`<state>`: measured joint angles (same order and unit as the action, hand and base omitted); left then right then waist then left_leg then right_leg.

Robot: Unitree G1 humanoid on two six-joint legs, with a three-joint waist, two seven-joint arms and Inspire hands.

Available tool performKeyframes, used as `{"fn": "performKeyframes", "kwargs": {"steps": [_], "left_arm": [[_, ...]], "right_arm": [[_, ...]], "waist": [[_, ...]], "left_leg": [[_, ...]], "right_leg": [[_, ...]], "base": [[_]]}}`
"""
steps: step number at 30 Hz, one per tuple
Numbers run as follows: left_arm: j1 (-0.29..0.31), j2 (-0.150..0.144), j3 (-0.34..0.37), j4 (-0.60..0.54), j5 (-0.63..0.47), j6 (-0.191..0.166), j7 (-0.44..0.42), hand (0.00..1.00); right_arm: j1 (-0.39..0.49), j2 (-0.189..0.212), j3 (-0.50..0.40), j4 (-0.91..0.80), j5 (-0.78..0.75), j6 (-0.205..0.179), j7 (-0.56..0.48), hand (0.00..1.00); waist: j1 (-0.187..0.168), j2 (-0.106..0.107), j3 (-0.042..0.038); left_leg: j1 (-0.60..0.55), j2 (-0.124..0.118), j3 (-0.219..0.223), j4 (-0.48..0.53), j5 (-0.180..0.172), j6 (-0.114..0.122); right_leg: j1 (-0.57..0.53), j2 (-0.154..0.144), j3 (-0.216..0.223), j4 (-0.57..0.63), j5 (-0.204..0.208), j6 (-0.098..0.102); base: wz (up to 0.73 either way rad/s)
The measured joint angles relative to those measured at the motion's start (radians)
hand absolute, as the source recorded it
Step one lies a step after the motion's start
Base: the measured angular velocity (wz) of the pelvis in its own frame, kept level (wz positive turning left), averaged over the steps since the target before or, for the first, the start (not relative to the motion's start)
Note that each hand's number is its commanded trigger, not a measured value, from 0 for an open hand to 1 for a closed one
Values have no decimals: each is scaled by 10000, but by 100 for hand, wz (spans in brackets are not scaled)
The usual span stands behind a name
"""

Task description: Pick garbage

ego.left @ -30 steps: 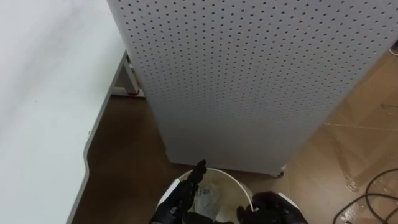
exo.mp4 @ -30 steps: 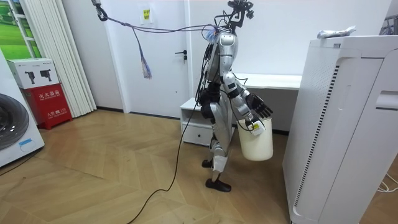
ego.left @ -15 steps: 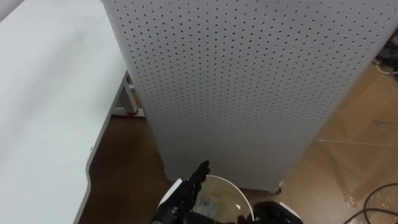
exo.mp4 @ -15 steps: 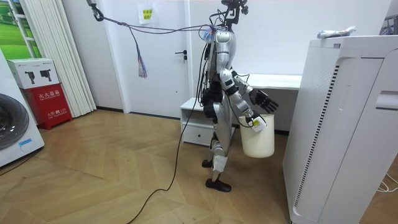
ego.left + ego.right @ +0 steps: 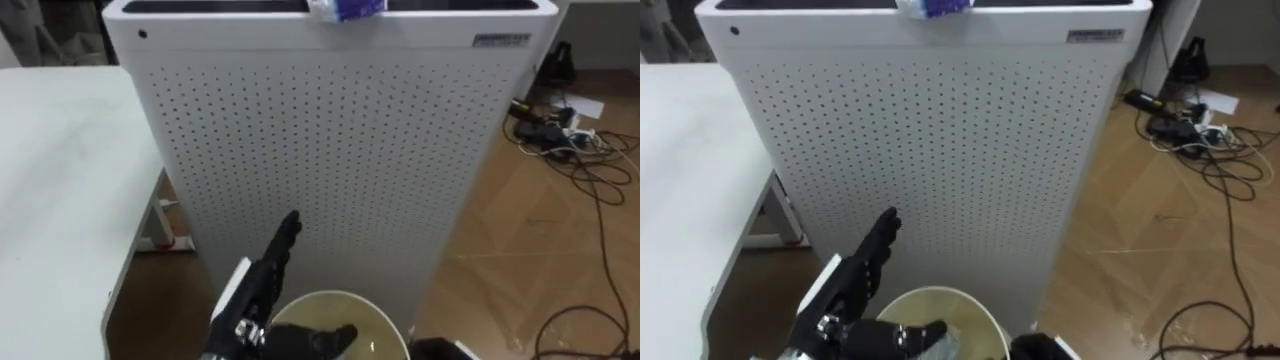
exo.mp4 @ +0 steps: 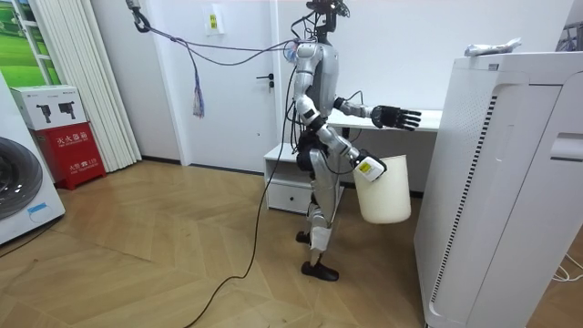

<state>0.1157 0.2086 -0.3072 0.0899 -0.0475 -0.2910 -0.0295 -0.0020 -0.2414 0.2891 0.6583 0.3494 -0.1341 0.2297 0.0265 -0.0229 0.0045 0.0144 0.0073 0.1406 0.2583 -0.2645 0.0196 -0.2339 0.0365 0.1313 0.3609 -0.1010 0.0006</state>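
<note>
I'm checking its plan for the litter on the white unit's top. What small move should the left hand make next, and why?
Probably raise the left hand toward the wrapper on top of the white unit: the hand is open, holds nothing and hangs well below that top edge, just over the bucket.

The left hand (image 5: 262, 290) is stretched forward on a raised arm, fingers straight, thumb spread; the right hand (image 6: 358, 164) hangs below it.
</note>
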Motion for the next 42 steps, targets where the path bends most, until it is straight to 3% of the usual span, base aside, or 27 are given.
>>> {"fn": "performKeyframes", "kwargs": {"steps": [2,6,10,12,14,19,23,27,28,30,32,33,34,37,38,40,41,42], "left_arm": [[-10,184,33,-285,398,-10,260,0],[-2,207,299,-560,663,-110,696,0],[32,182,886,-951,1490,-250,1324,0],[42,187,1108,-1210,1755,-275,1704,0],[16,173,1353,-1404,2462,-380,2228,0],[-14,169,1545,-2081,2767,-670,2663,0],[-13,200,1699,-2572,2829,-882,2720,0],[82,185,1845,-2606,3151,-886,2897,0],[151,193,1892,-2602,3157,-887,2945,0],[142,182,1913,-2612,3162,-889,3057,0],[111,92,1906,-2646,3268,-948,3127,0],[104,64,1887,-2657,3390,-974,3160,0],[50,47,1872,-2691,3616,-1117,3270,0],[12,29,2025,-2853,4021,-1584,3810,0],[11,-44,2224,-3050,4352,-1736,4026,0],[-5,-122,2582,-3363,4817,-1971,4417,0],[-63,-188,2877,-3516,5345,-2075,4752,0],[-92,-193,3010,-3556,5549,-2152,4918,0]], "right_arm": [[251,-34,-10,-369,-3,0,-9,100],[271,-21,-82,-431,-14,-1,7,100],[240,-7,-87,-430,-9,0,136,100],[228,22,-79,-430,-14,5,146,100],[248,22,-59,-373,-18,12,160,100],[274,-26,-71,-242,-12,9,225,100],[253,-16,-71,-247,-55,1,220,100],[266,-16,-45,-243,-58,-8,232,100],[292,-18,-11,-243,-59,-8,235,100],[325,-10,36,-243,-66,-11,247,100],[327,-42,27,-160,-59,-96,258,100],[328,-57,17,-59,-57,-156,250,100],[327,-76,-38,117,-35,-175,208,100],[375,-54,-104,526,-25,-176,31,100],[433,-114,-183,556,-26,-176,-15,100],[536,-126,-200,654,-71,-175,-60,100],[612,-110,-200,746,-118,-175,-64,100],[652,-119,-202,773,-151,-175,-63,100]], "waist": [[-11,38,20],[-25,197,67],[324,203,59],[442,191,62],[610,182,72],[561,140,89],[572,191,98],[617,136,118],[638,132,119],[687,144,130],[612,219,210],[580,247,204],[593,257,197],[847,205,220],[951,271,178],[1122,214,123],[1147,178,59],[1142,180,53]], "left_leg": [[159,-10,59,-101,-9,15],[321,-39,267,-113,-50,76],[512,-35,1118,-234,-106,129],[570,14,1581,-260,-164,158],[847,154,2190,-527,-235,169],[1061,312,2621,-518,-387,105],[1045,400,2262,-516,-432,-19],[955,559,2315,220,-478,-89],[821,650,2306,863,-496,-121],[485,825,2048,2177,-509,-146],[-479,1017,1156,4656,-198,-492],[-726,1013,792,4937,-252,-503],[-1151,838,159,4878,-430,-337],[-2198,655,-625,3374,-343,-537],[-2508,637,-872,2446,-29,-644],[-2652,449,-1175,1909,758,-556],[-2482,326,-1217,1826,972,-385],[-2410,317,-1194,1813,1100,-280]], "right_leg": [[79,12,23,0,2,1],[47,19,10,24,33,20],[-223,34,-250,0,331,-36],[-316,-75,-953,-48,560,-187],[-193,-220,-2046,-227,768,-454],[-46,-512,-3328,-91,629,-668],[57,-172,-3254,-555,663,-818],[181,-137,-3510,-514,508,-913],[334,-194,-3766,-511,408,-999],[577,-288,-3800,-460,192,-1107],[834,-283,-3597,-133,-302,-1187],[901,-259,-3524,-54,-412,-1145],[980,-259,-3490,51,-580,-1086],[1159,-279,-3218,64,-723,-966],[1096,-279,-3209,179,-791,-937],[975,-389,-2953,620,-1052,-764],[999,-445,-2961,725,-1151,-637],[1038,-453,-2963,723,-1193,-615]], "base": [[-13],[-25],[-69],[-83],[-76],[-21],[-11],[-10],[-27],[-26],[-4],[6],[-7],[-28],[-38],[-36],[-21],[-5]]}}
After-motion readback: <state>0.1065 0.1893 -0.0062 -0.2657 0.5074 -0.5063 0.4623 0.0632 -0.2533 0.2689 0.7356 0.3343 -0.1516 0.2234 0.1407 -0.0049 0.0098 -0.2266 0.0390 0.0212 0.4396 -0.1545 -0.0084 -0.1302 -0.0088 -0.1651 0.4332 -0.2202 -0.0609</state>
